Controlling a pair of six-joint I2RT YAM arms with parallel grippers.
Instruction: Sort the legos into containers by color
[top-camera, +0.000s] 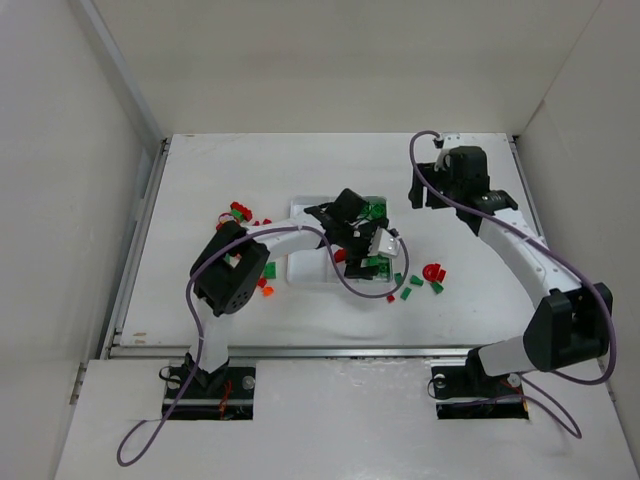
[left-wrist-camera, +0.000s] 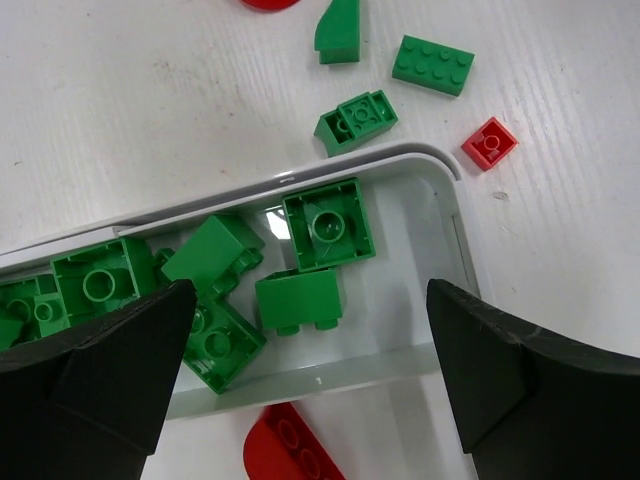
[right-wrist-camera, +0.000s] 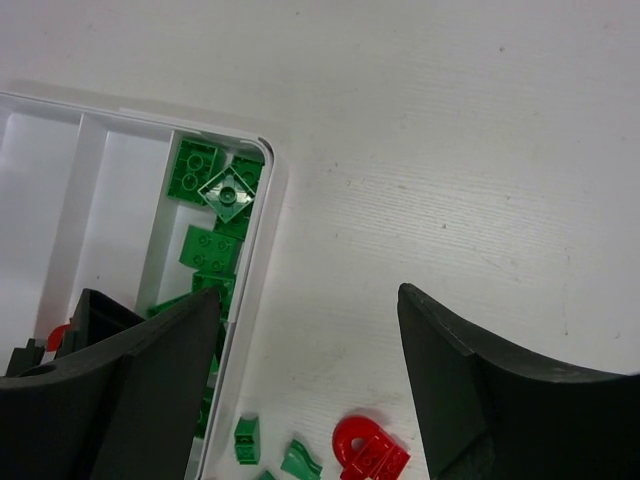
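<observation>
1. A white table, boxed in by plain white walls, carried the whole scene, with both arms rising from its near edge.
2. The white tray lay near the middle of the table, split lengthwise into three narrow compartments.
3. Green legos were heaped in the tray's right-hand compartment, some studs-up and some tipped on their sides.
4. Across the thin wall from them, a red rounded piece lay in the neighbouring compartment.
5. The left gripper hovered directly above the green heap, its jaws spread wide and holding nothing.
6. Just outside the tray's rounded corner sat a loose green brick. Near it on the table were a longer green brick, a green curved piece and a small red brick.
7. Left of the tray, a red and green cluster lay on the table, with orange pieces nearer the arms.
8. The right gripper hung over bare table to the right of the tray's corner, its jaws apart and empty. A red arch piece lay on the table toward the lower edge of its wrist view.
</observation>
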